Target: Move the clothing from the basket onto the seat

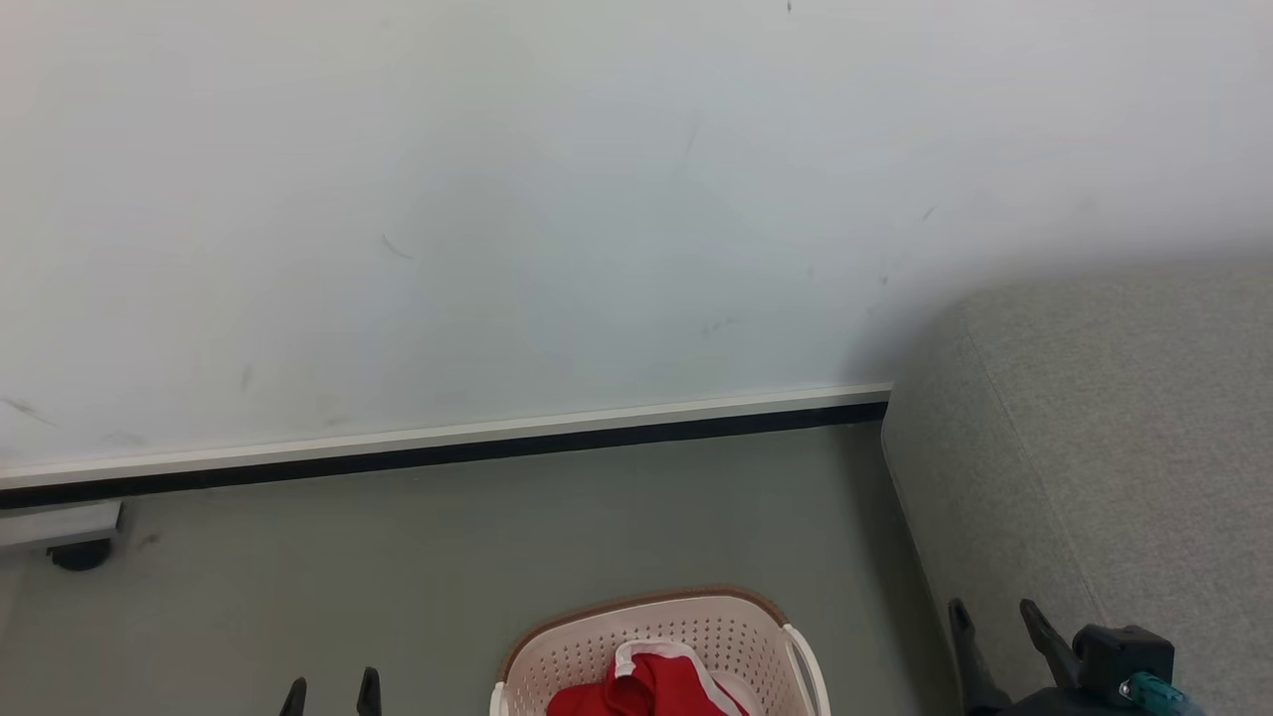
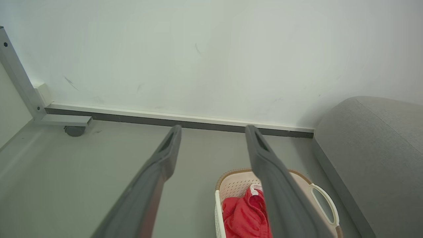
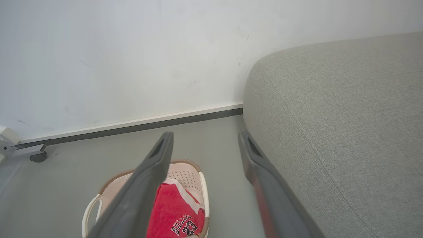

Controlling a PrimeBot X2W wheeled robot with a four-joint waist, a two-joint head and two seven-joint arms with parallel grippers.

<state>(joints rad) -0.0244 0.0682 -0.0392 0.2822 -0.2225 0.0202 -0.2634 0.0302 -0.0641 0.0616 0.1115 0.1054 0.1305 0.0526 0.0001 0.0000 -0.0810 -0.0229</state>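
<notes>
Lying heaped in the basket point(image 1: 696, 622) on the floor point(image 1: 448, 557) beside a corner of the seat point(image 1: 1094, 447), the clothing point(image 1: 646, 688) is not yet moved; no garment is seen on that cushion. The left gripper point(image 1: 332, 688) and right gripper point(image 1: 995, 612) are held spread apart, empty.

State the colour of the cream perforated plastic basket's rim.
Brown woven-look rim; head view best.

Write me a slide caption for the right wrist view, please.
Open right tool, with red clothing in the basket on the floor beside the grey seat.
</notes>
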